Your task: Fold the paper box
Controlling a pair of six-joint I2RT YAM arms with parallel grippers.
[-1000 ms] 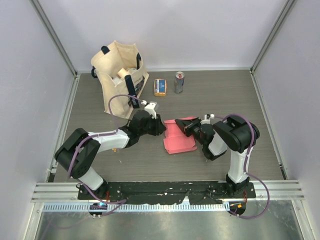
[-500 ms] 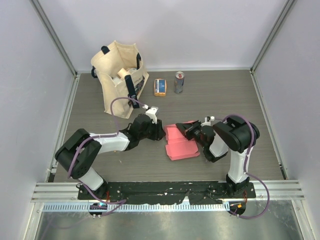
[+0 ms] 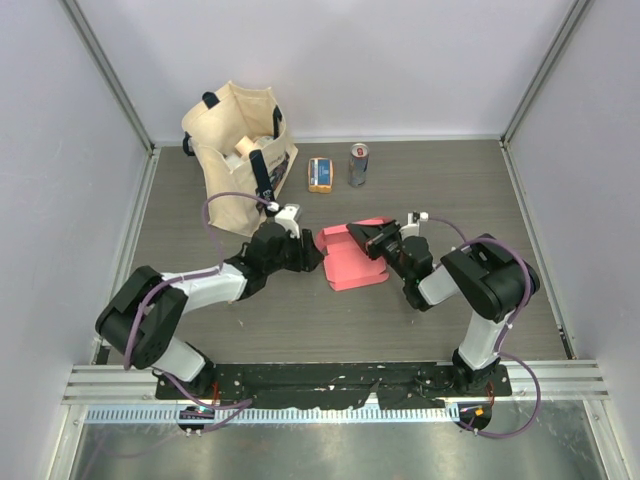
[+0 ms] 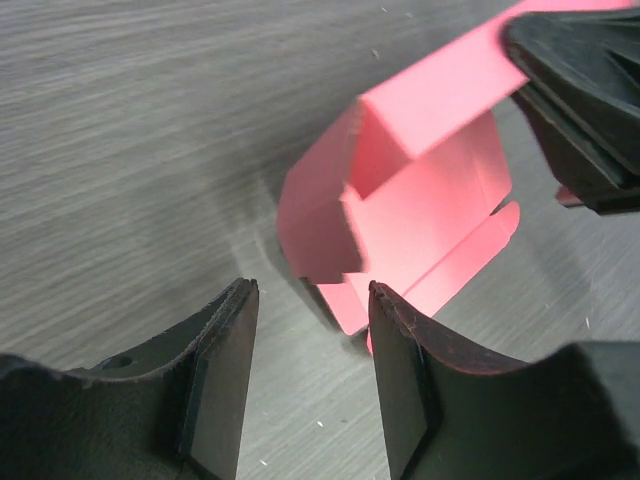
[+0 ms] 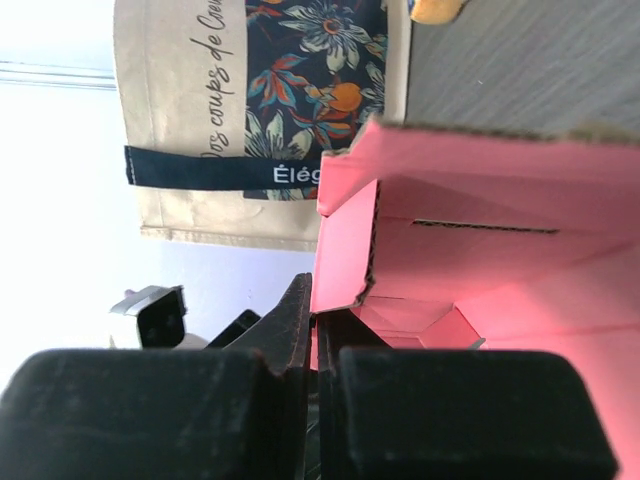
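The pinkish-red paper box (image 3: 350,262) lies partly opened on the table between the two arms, with one flap raised at its far left. My right gripper (image 3: 372,238) is shut on the box's far right wall and holds that edge up. In the right wrist view the jaws (image 5: 318,325) pinch the thin card wall, and the box's open inside (image 5: 480,250) shows. My left gripper (image 3: 306,256) is open and empty just left of the box. In the left wrist view its fingers (image 4: 222,385) stand apart over bare table, with the box (image 4: 420,200) just ahead.
A beige tote bag (image 3: 240,150) stands at the back left. An orange-and-blue packet (image 3: 320,174) and a small can (image 3: 358,164) stand behind the box. Grey walls close in the table on the left, the right and the back.
The right gripper has drawn the box away from the near edge and a little left, and raised its held edge. The left gripper has backed off slightly to the left.
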